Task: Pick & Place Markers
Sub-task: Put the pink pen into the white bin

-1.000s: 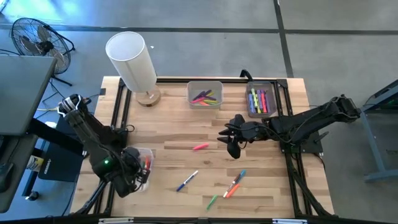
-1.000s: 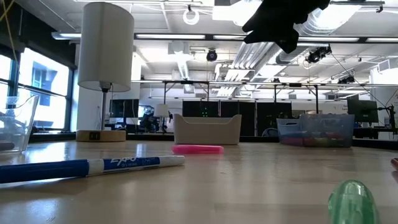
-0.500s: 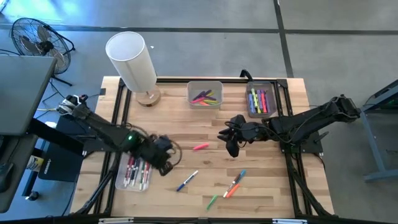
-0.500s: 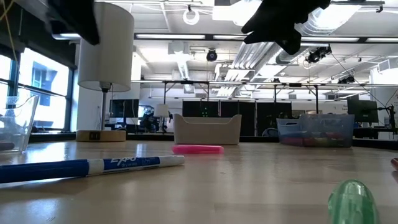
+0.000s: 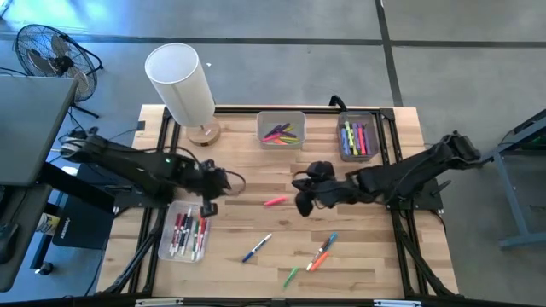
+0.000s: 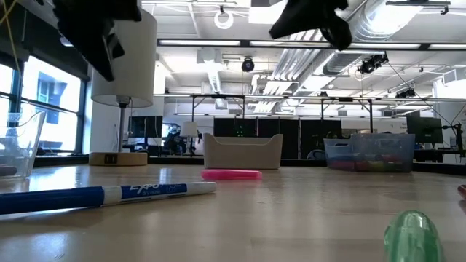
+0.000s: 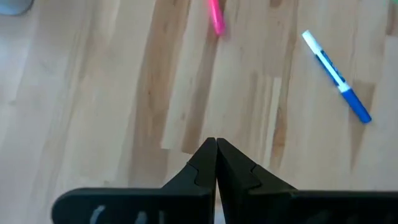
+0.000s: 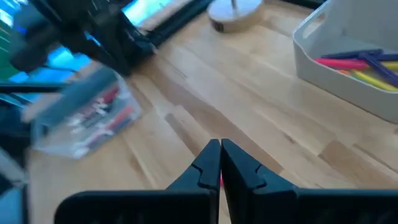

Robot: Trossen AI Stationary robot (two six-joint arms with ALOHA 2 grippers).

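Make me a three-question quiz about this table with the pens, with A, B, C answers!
1. Where does the pink marker lie?
A. in a bin
B. loose on the table, between the two end effectors
C. under the lamp

2. How many clear bins hold markers?
A. one
B. two
C. three

3. How are the right end effector's fingers?
A. shut and empty
B. wide open
C. shut on a blue marker

Answers:
1 B, it rests on bare wood between the left end effector and the right one.
2 C, the high view shows the middle bin, the right bin and the left bin.
3 A, its wrist view shows the tips touching, nothing between.
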